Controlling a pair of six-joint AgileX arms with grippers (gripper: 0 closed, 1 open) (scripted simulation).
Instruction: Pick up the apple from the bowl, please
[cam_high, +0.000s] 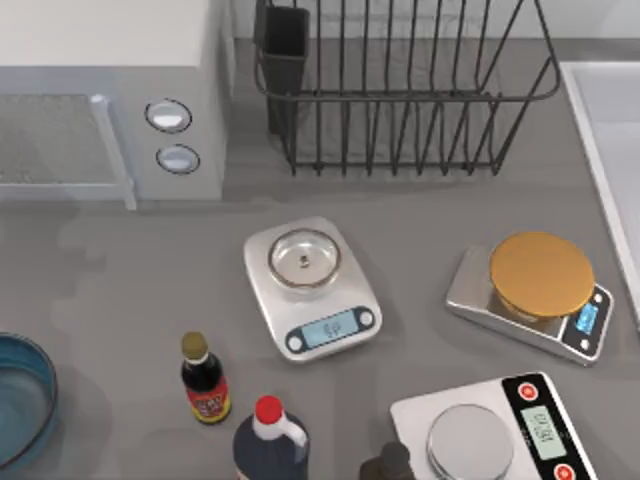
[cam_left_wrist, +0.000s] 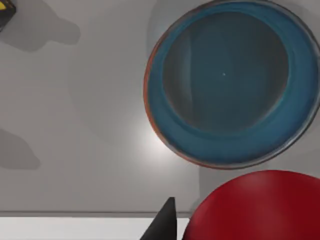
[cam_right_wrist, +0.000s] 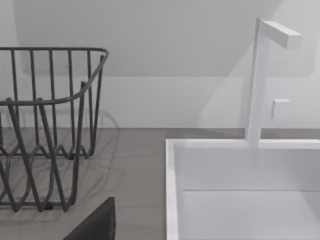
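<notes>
apple (cam_left_wrist: 257, 207) sat close under the left wrist camera, above the worktop (cam_high: 130, 290), beside one dark fingertip (cam_left_wrist: 164, 225); left gripper's grip: cannot tell. one blue bowl (cam_left_wrist: 230, 82) lay below. three scales, three bottles, one rack.

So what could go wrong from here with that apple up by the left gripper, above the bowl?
1. The apple sits close under the left wrist camera beside one dark finger; how firmly it is held cannot be seen, so it might slip.
2. If it drops, the empty bowl lies off to one side, so it may hit the counter and roll toward the sauce bottle.
</notes>
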